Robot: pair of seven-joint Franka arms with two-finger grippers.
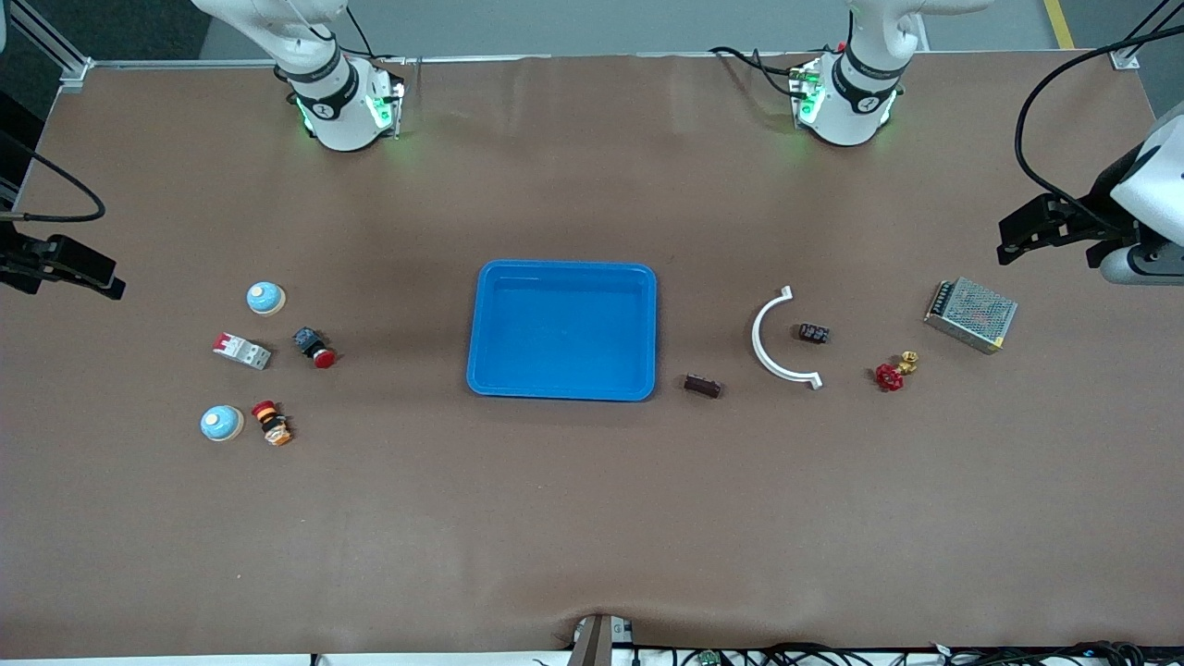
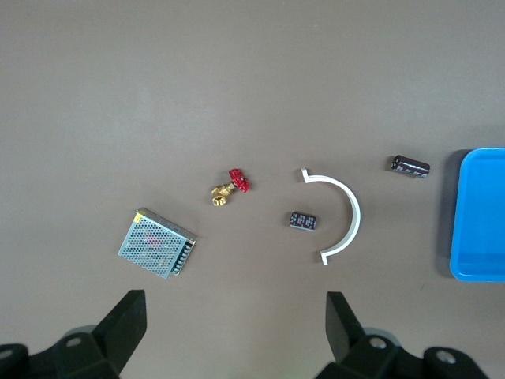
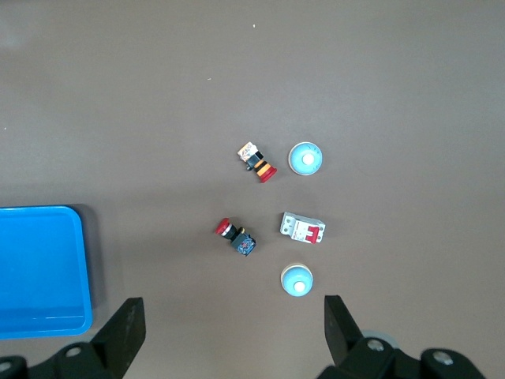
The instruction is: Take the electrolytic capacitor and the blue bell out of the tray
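Two pale blue bells stand at the right arm's end of the table; the right wrist view shows them as bells. One dark capacitor lies inside a white curved piece. Another capacitor lies beside the blue tray. My left gripper hangs open and empty high over the left arm's end of the table. My right gripper hangs open and empty high over the other end.
Beside the bells lie a white-and-red circuit breaker, a red push button and an orange-and-red button. A red-handled brass valve and a metal mesh power supply sit near the capacitors.
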